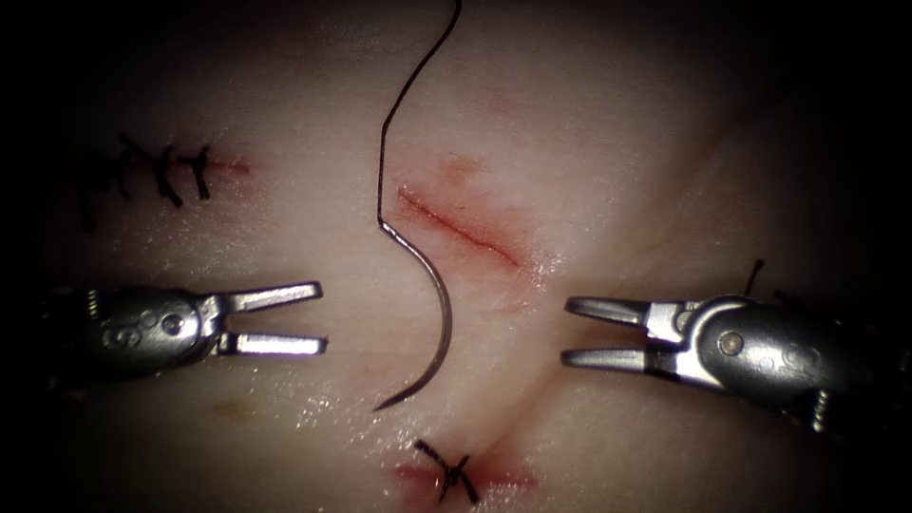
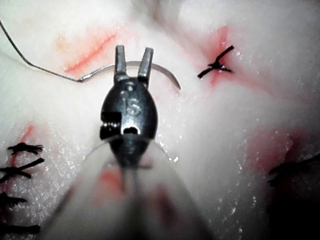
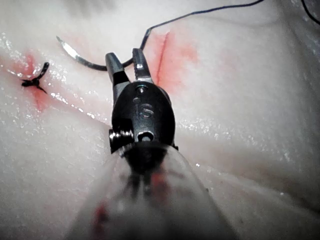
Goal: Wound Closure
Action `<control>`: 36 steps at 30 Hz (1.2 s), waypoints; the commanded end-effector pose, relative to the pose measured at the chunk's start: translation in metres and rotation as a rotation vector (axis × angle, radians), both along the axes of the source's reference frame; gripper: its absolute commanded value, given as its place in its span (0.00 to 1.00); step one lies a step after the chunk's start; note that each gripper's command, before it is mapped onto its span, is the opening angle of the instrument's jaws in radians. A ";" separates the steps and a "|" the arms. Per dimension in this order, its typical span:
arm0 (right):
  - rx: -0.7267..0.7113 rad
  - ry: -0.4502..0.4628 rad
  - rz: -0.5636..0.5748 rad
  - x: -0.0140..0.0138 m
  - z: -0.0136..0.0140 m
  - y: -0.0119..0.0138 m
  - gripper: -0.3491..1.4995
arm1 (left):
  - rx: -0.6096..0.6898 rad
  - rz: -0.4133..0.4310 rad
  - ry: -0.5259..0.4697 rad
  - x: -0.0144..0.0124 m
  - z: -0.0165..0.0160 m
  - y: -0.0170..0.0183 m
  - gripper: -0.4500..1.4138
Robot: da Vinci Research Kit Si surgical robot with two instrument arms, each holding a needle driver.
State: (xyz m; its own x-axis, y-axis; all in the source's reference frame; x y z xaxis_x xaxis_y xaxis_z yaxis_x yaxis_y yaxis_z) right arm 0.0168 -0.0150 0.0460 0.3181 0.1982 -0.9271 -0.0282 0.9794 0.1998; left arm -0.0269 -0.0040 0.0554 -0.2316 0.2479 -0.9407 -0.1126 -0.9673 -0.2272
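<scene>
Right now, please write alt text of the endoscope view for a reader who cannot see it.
The curved needle lies free on the tissue, left of the open cut, with its thread trailing upward. The left tool and right tool flank it, both open and holding nothing.

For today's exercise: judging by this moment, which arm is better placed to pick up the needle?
Probably the left gripper: open, empty, level with the needle, which lies free on the tissue left of the cut. The right gripper, also open, sits farther away.
</scene>
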 end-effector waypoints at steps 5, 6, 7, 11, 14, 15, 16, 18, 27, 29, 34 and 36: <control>0.000 0.002 0.000 0.0007 0.0006 0.0002 0.30 | 0.010 -0.010 0.009 -0.0006 0.0005 0.0000 0.40; 0.000 0.002 -0.001 0.0007 0.0006 0.0002 0.30 | 0.015 -0.013 0.011 -0.0006 0.0005 0.0000 0.40; -0.001 0.004 -0.003 0.0005 0.0006 0.0002 0.30 | 0.020 -0.019 0.017 -0.0007 0.0005 -0.0001 0.40; 0.000 0.003 -0.007 0.0004 0.0005 0.0001 0.30 | 0.055 -0.059 0.051 -0.0012 0.0006 -0.0005 0.40; 0.000 0.002 -0.005 0.0006 0.0004 0.0001 0.30 | 0.082 -0.115 0.108 -0.0019 0.0005 -0.0012 0.43; 0.000 0.002 -0.005 0.0006 0.0004 0.0001 0.30 | 0.086 -0.139 0.136 -0.0021 0.0004 -0.0015 0.43; 0.000 0.002 -0.004 0.0007 0.0005 0.0001 0.30 | 0.092 -0.154 0.151 -0.0023 0.0003 -0.0016 0.43; 0.000 0.002 -0.004 0.0007 0.0005 0.0001 0.30 | 0.113 -0.187 0.180 -0.0028 0.0001 -0.0019 0.42; -0.001 -0.004 -0.004 0.0006 0.0002 -0.0002 0.30 | 0.203 -0.264 0.320 -0.0052 -0.0002 -0.0034 0.54; -0.001 -0.004 -0.004 0.0006 0.0001 -0.0003 0.30 | 0.219 -0.268 0.349 -0.0057 -0.0001 -0.0037 0.56; -0.001 -0.004 -0.004 0.0007 0.0001 -0.0003 0.30 | 0.255 -0.318 0.374 -0.0070 0.0009 -0.0042 0.61; -0.001 -0.009 -0.004 0.0007 0.0001 -0.0003 0.30 | 0.257 -0.324 0.388 -0.0073 0.0014 -0.0045 0.64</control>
